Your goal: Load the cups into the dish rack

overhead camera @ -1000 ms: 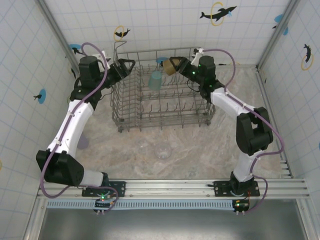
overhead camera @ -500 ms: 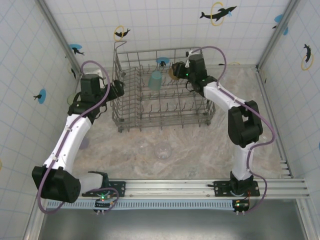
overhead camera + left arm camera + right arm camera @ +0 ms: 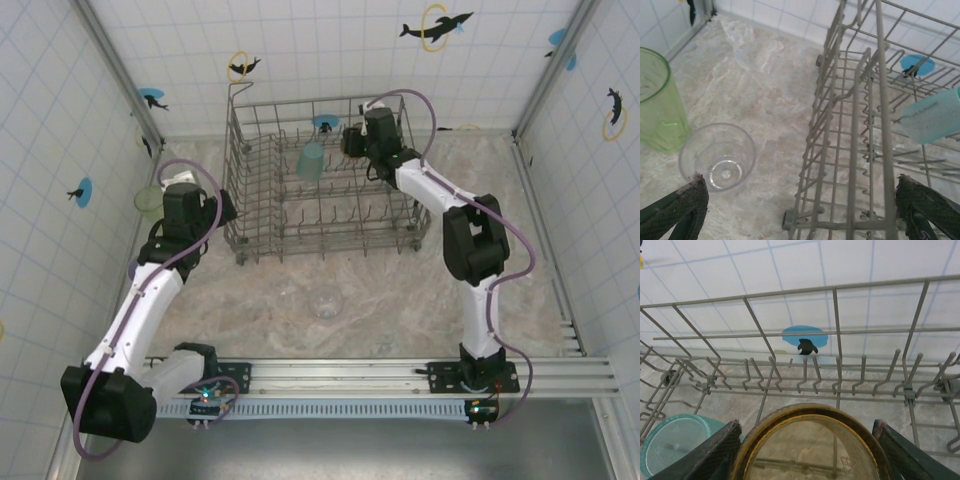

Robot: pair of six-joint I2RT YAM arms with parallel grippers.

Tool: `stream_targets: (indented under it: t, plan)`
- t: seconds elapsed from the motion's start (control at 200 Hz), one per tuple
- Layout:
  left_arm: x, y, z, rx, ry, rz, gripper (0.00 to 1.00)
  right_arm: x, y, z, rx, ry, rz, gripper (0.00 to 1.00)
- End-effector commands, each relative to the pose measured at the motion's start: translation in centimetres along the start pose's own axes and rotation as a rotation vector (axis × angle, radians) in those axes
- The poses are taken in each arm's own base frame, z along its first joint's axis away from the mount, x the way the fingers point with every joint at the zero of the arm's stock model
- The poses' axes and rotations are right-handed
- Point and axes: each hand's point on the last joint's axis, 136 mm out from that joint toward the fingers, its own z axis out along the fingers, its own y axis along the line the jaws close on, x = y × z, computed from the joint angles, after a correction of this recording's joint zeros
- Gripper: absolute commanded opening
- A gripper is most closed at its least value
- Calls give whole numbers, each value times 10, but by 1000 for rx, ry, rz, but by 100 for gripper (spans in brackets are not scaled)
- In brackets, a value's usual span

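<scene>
Amber cup (image 3: 812, 411) gripped in right jaws, mouth down, axis across jaws; left jaws wide.

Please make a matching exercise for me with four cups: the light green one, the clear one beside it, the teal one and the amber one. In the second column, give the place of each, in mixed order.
Things:
1. light green cup
2. clear cup
3. teal cup
4. amber cup

Places:
A. held by the right gripper
B. on the table, between another cup and the dish rack
C. inside the dish rack, not held
D. on the table, farthest left in the left wrist view

Pairs: 1-D, 2-B, 3-C, 4-A
</scene>
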Motion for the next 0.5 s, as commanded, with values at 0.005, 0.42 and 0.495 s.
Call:
stream_targets:
  t: [0.005,0.42,0.495]
  plan:
    - [2,21,0,-97,-40,47,98,-14,3,10,23,-37,-26,45]
    - [30,35,3,-123,-17,33,98,-2,3,28,71,6,-89,45]
    - [30,37,2,-134,-24,33,98,3,2,29,76,21,-93,45]
